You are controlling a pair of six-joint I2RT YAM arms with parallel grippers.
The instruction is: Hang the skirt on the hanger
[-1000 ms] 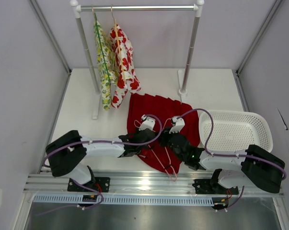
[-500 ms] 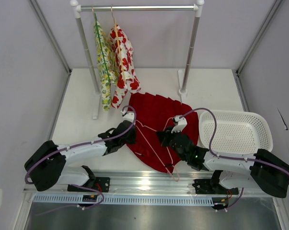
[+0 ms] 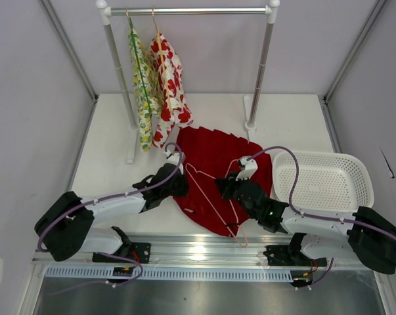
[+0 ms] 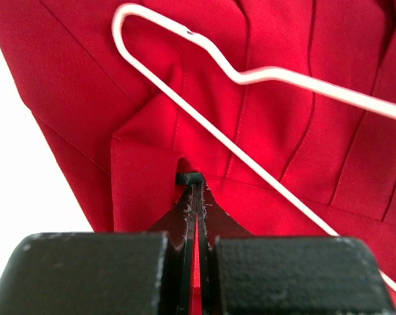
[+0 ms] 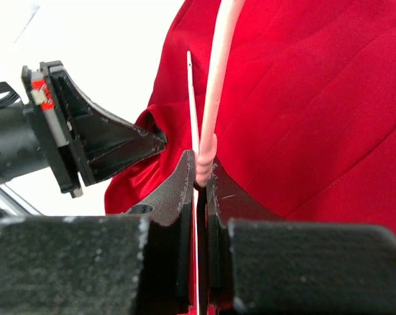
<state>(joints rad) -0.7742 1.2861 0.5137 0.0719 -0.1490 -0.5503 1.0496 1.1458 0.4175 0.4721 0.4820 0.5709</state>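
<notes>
The soft, pleated red skirt (image 3: 214, 154) lies flat on the worktop (image 3: 286, 121). The left tool (image 4: 193, 186) pinches its edge; the right tool (image 5: 199, 172) pinches the thin, bent pink wire hanger (image 5: 219, 72).

Bright, even white light falls from above the skirt (image 3: 214, 164); its red is saturated and its pleats read sharply. Shadows beside it are faint and soft. Below the skirt, the metal rail (image 3: 204, 248) shows a white glare patch. In both wrist views the table (image 4: 14, 164) left of the skirt burns out to blank white. The bodies of the left gripper (image 4: 196, 190) and right gripper (image 5: 199, 172), nearest the lens, look soft.
</notes>
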